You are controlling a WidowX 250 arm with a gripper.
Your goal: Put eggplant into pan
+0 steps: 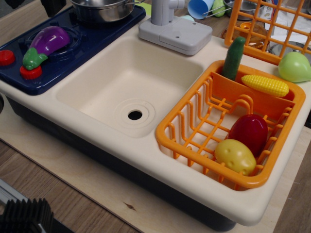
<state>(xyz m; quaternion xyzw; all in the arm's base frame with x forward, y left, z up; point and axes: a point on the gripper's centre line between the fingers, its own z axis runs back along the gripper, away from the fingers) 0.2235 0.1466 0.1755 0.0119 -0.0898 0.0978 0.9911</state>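
- The gripper (52, 6) shows only as a dark tip poking in at the top edge of the view; most of it is cut off, so whether its jaws stand apart or closed cannot be told, and nothing can be seen held in it.
- The eggplant (46, 42) lies below the gripper in the picture, nearer the camera and slightly to its right, resting on the front burner of the dark blue toy stovetop (92, 35).
- Its long axis runs diagonally: the purple body points up and to the right, toward the pan, and the green stem cap points down-left, close beside a red knob (30, 72).
- The pan (103, 8) sits just to the right of the gripper on the rear burner, near the eggplant's purple end but apart from it.
- The pan's far rim and most of its inside are cut off by the frame, so its contents cannot be judged.
- The coming move is likely a short descent onto the eggplant, with the jaws set across its diagonal body.
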